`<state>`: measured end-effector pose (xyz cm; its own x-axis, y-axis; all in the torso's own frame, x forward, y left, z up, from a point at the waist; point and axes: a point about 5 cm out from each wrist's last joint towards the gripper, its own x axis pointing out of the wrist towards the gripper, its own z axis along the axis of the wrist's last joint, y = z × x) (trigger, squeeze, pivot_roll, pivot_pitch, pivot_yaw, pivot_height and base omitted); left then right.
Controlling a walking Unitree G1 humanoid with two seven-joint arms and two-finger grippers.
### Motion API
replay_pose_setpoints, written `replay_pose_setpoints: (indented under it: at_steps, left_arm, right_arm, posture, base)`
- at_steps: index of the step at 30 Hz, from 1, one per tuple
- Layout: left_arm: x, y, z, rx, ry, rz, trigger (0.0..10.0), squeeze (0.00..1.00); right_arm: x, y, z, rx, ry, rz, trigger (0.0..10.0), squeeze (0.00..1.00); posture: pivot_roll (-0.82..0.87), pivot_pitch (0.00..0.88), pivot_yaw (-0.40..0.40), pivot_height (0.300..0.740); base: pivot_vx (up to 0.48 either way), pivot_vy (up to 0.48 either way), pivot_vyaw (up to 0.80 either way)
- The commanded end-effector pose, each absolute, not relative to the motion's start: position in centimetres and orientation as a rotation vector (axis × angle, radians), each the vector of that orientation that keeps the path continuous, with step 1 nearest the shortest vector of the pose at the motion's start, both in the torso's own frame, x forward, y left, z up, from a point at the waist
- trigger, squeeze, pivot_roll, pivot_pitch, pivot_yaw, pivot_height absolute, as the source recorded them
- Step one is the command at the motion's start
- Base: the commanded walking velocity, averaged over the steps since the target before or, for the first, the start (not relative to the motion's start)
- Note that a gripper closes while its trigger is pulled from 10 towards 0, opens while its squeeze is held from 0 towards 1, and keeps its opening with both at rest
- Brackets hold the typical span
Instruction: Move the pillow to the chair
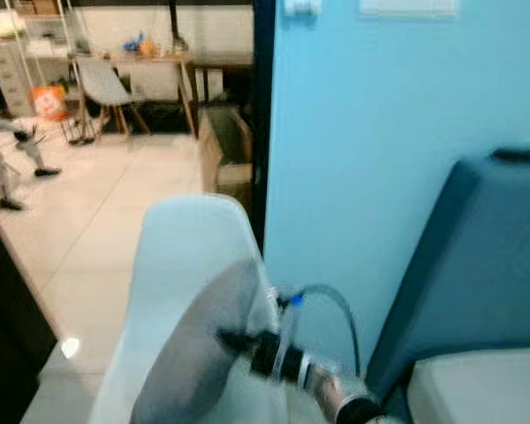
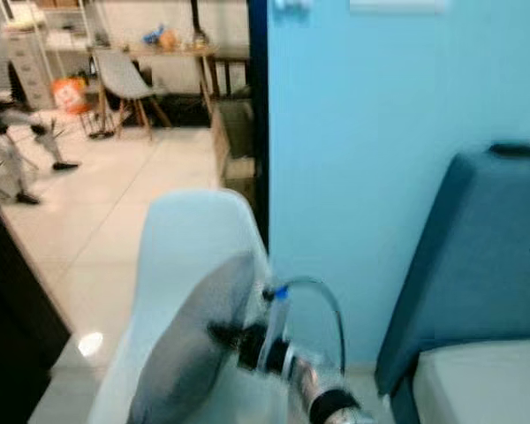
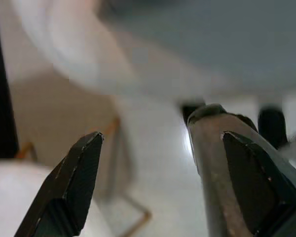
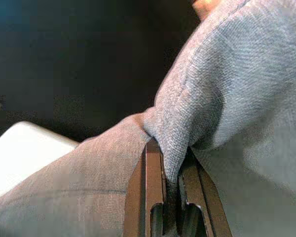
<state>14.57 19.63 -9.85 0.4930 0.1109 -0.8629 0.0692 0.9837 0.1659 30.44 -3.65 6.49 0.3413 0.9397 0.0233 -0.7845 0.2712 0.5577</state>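
My right gripper (image 4: 170, 173) pinches a fold of the grey pillow (image 1: 199, 353), fingers clamped on the fabric. The pillow is held in the air in front of the backrest of the white chair (image 1: 190, 238) beside the blue wall (image 1: 380, 132). My left gripper (image 3: 153, 182) hangs with fingers spread apart.

My right gripper (image 4: 170, 173): both fingers (image 4: 149, 182) closed on a pinched fold of the grey woven pillow (image 4: 237, 89). Fabric bunches between them and spreads to either side. Dark background behind. A pale, white rounded edge (image 4: 24, 148) shows beside the cloth; identity unclear.
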Motion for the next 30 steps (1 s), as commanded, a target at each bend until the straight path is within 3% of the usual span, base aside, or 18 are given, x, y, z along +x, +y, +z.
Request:
replay_pose_setpoints:
  at_steps: [1, 7, 10, 19, 23, 30]
  left_arm:
    - [13.0, 20.4, -10.3, 0.204, 1.109, 0.039, 10.0, 0.0]
    - [13.1, 20.4, -10.3, 0.203, 1.105, 0.042, 10.0, 0.0]
    - [13.1, 20.4, -10.3, 0.19, 1.109, 0.06, 10.0, 0.0]
    - [12.7, 20.4, -10.4, 0.191, 1.121, 0.061, 10.0, 0.0]
    - [12.6, 20.4, -10.4, 0.192, 1.122, 0.06, 10.0, 0.0]
    - [12.5, 20.4, -10.5, 0.194, 1.123, 0.062, 10.0, 0.0]
  right_arm:
    - [30.5, -1.5, 9.0, 0.605, 0.221, 1.33, 10.0, 0.0]
    - [30.7, -2.0, 10.0, 0.727, 0.174, 1.376, 10.0, 0.0]
    - [31.0, -2.9, 6.8, 0.494, 0.364, 1.145, 10.0, 0.0]
    - [29.6, -8.0, 0.6, 0.129, 0.761, 0.717, 10.0, 0.0]
    - [28.7, -9.5, -0.9, -0.008, 0.861, 0.634, 10.0, 0.0]
    - [28.3, -10.5, -1.7, -0.076, 0.882, 0.522, 10.0, 0.0]
  posture:
    - [0.02, 0.0, -0.038, 0.74]
    - [0.02, 0.0, -0.04, 0.74]
    - [0.02, 0.0, -0.041, 0.74]
    - [0.01, 0.009, -0.037, 0.74]
    - [0.01, 0.015, -0.036, 0.736]
    - [0.02, 0.022, -0.033, 0.711]
  base:
    - [0.337, 0.0, 0.0]
    - [0.337, 0.0, 0.0]
    - [0.0, 0.0, 0.0]
    - [0.0, 0.0, 0.0]
    - [0.0, 0.0, 0.0]
    - [0.0, 0.0, 0.0]
